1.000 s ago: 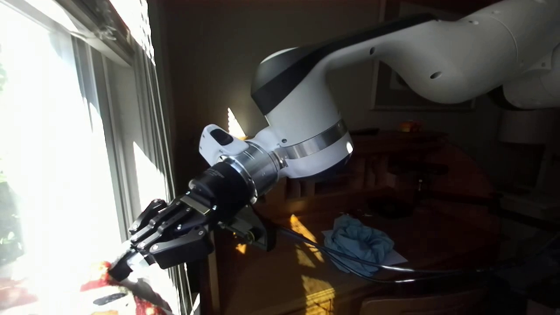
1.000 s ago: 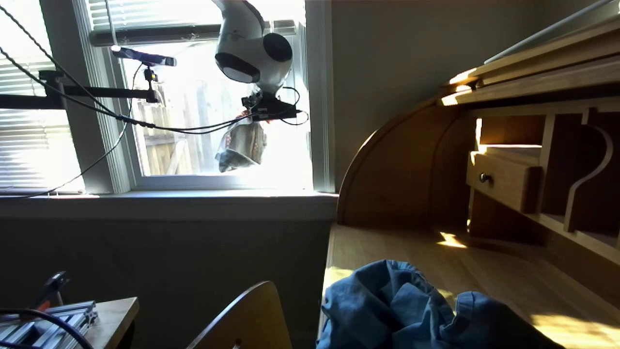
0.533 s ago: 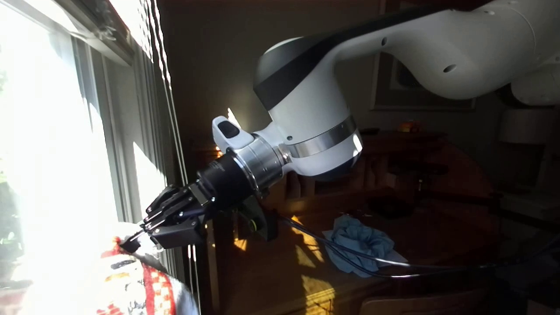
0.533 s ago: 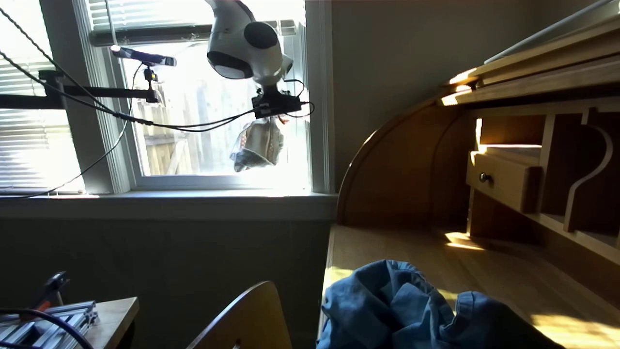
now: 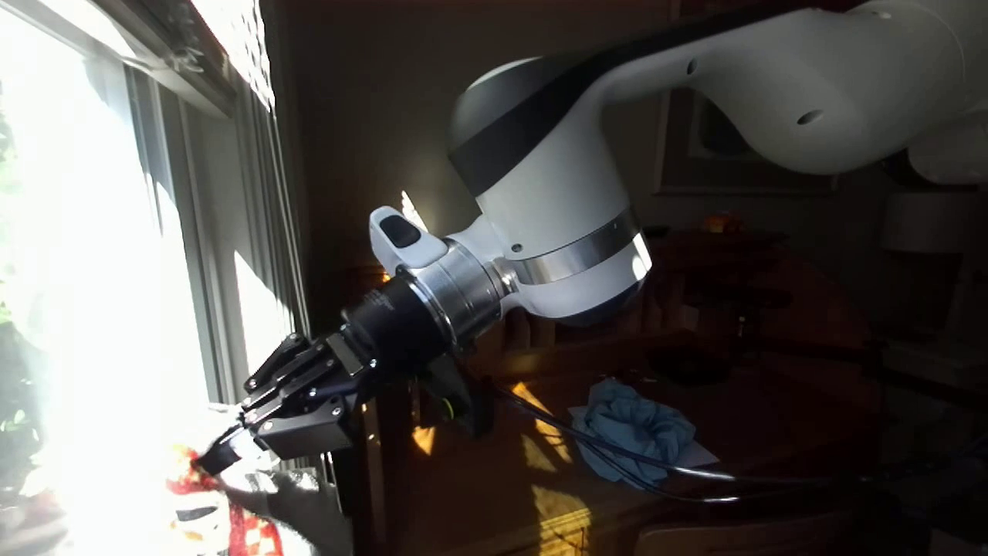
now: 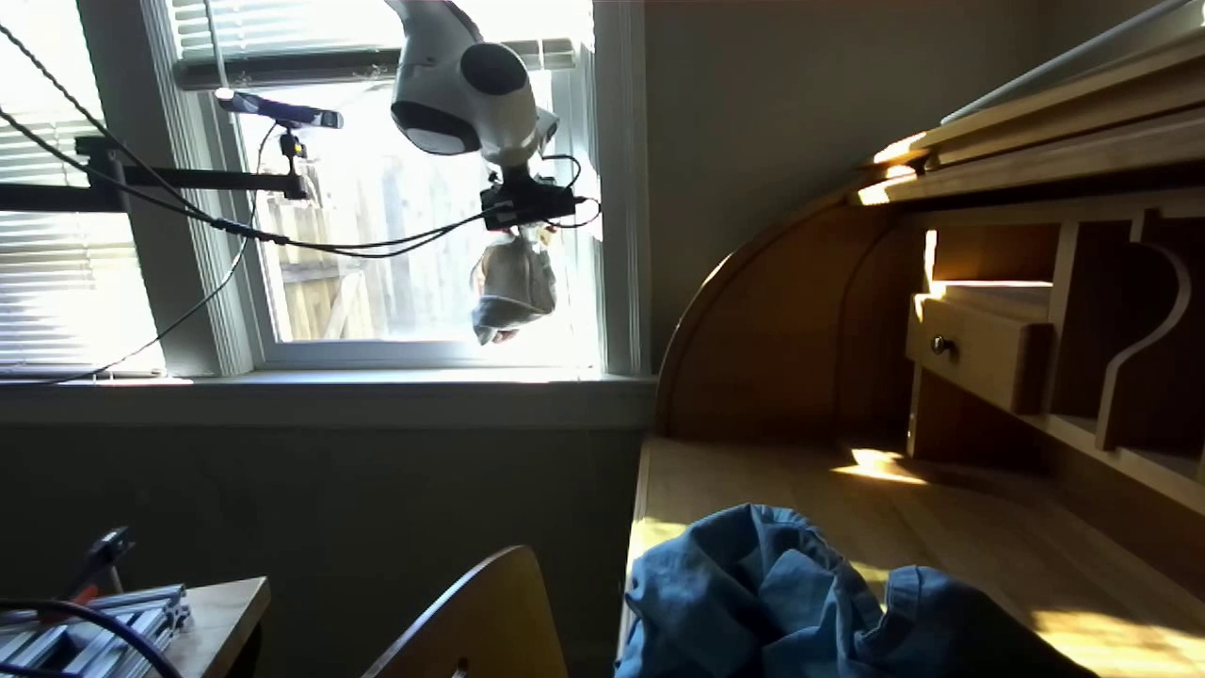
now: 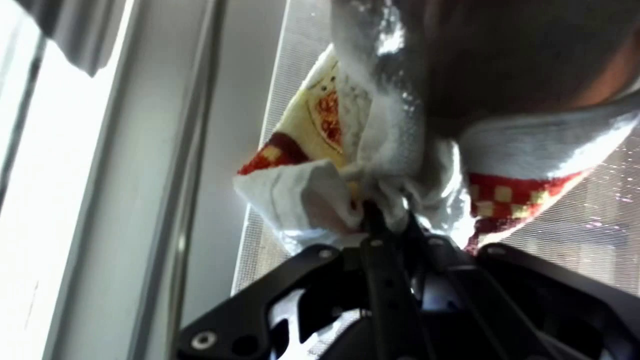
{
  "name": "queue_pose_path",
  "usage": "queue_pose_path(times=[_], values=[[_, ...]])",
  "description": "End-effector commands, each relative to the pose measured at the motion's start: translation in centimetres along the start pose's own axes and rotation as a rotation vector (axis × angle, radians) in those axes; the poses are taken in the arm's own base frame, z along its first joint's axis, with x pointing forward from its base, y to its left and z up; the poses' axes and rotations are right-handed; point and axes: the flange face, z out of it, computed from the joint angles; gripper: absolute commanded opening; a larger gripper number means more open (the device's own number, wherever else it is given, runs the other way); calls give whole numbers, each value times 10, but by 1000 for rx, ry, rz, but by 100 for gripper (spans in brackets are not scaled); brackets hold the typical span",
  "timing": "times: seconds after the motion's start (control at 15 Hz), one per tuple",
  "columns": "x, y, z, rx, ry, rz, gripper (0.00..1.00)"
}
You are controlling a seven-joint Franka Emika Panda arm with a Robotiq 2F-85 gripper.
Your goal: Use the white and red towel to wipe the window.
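1. End effector [image 7: 392,220]: closed, gripping the bunched towel [image 6: 515,281].
2. Towel: white and red, hanging before the window [image 6: 377,179]; whether touching, unclear.
3. Blue cloth [image 6: 753,603]: one, crumpled, lying on the desk [image 6: 753,471].

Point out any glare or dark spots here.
In both exterior views, sunlight bleaches much of the window; in an exterior view, glare washes out part of the towel; in the wrist view, the upper right falls too dark to read.
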Motion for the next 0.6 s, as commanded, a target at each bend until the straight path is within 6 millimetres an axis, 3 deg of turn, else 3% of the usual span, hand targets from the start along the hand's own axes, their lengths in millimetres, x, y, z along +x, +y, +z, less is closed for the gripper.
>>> queue_pose_path(times=[0.0,0.53], values=[[-2,-11,22,184,58,25,2],[-12,-37,56,576,185,121,2]])
